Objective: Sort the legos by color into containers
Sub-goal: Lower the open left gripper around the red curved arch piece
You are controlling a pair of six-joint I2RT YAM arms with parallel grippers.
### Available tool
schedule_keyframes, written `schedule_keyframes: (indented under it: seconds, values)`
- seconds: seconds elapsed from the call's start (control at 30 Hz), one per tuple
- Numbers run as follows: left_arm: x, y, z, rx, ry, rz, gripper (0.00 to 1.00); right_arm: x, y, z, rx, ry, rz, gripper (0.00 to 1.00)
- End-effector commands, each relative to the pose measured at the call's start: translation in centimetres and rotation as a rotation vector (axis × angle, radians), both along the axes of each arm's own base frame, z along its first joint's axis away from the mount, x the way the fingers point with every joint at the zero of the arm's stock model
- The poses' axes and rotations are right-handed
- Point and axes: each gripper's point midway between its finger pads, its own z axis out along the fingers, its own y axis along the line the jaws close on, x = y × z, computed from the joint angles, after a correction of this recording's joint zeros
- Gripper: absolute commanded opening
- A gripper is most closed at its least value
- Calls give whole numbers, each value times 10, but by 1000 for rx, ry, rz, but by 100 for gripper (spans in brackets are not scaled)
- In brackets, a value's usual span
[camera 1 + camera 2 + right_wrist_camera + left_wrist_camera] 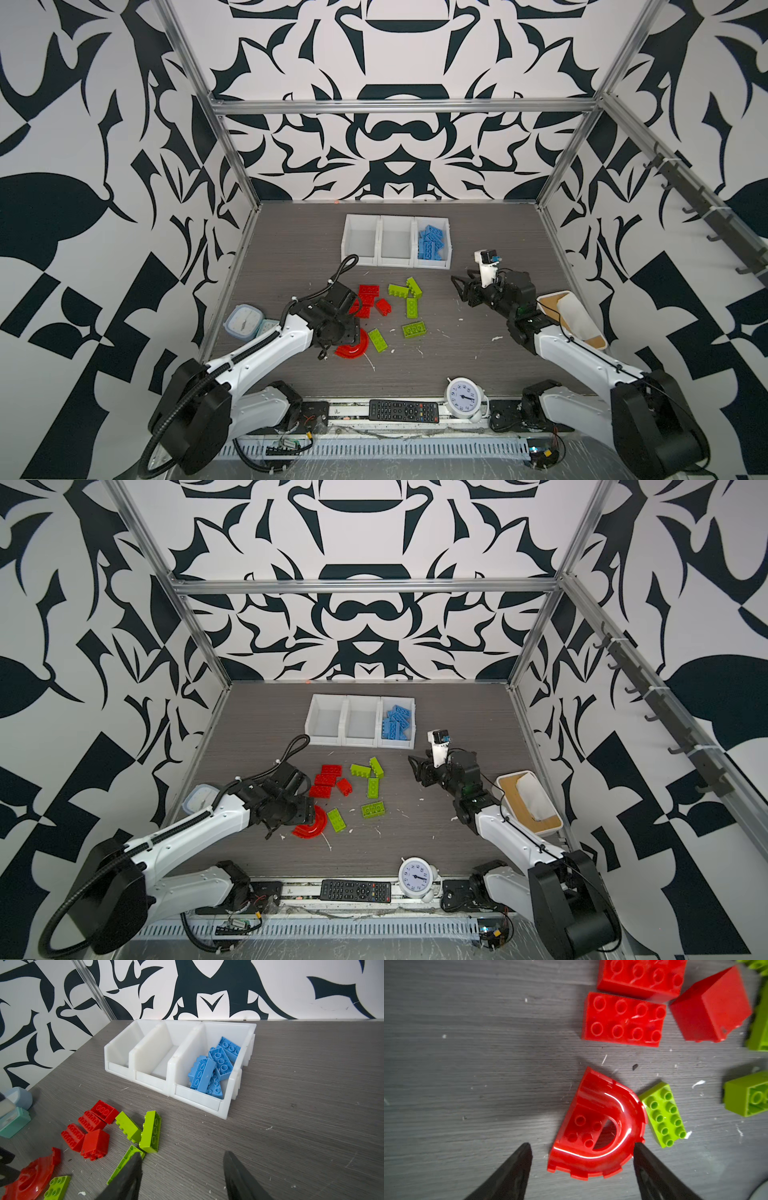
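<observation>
Red and lime green legos lie loose on a grey wood-grain table (457,365), in front of three joined white bins (379,249) that stand in a row near the back wall. In both top views the rightmost bin holds a pile of light blue bricks (432,243). Four red bricks (368,296) cluster mid-table, just beside the lime green bricks (411,307). The left gripper (581,1145) hangs low over a red arch piece (598,1126) with its black fingers spread to either side. One tip meets or nearly meets the arch's curved rim and the other stands clear, so nothing is gripped. One green brick (663,1114) lies right against the arch's curve. The right gripper (180,1174) hovers above the table to the right of the green bricks and the bins, its fingers apart and holding nothing.
</observation>
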Motion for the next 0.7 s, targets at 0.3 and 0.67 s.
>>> schedule_keyframes:
  seconds: [0.3, 0.67]
  values:
    - [-1, 2, -12, 21, 23, -11, 73, 3, -2, 8, -14, -40, -7, 65]
    - [-2, 7, -14, 15, 13, 13, 66, 6, 0, -1, -22, -11, -2, 66]
